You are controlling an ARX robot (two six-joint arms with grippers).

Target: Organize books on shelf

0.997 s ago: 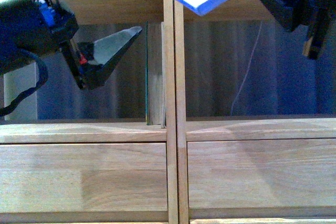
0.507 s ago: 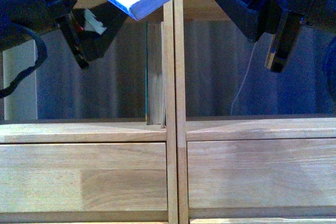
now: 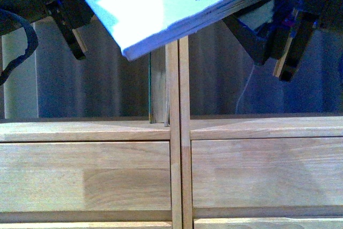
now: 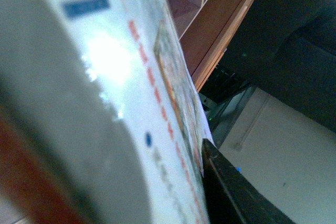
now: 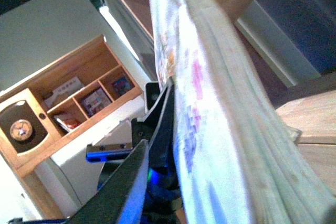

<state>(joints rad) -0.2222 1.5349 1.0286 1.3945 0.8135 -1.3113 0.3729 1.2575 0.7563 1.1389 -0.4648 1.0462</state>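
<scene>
Got the thin white-and-light-blue paperback [image 3: 171, 9] tilted up high before the light-wood cubby shelf [image 3: 86, 132], clamped in right gripper [image 3: 246, 25]; left gripper [image 3: 72, 20] by its other end, can't tell the grip. Slim dark-teal book [image 3: 155, 89] upright against central divider [image 3: 177, 111].

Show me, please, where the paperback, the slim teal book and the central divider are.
paperback [image 3: 161, 9]: front view, middle of cover.
slim teal book [image 3: 149, 87]: front view, its upright edge.
central divider [image 3: 184, 89]: front view, its right strip.
</scene>
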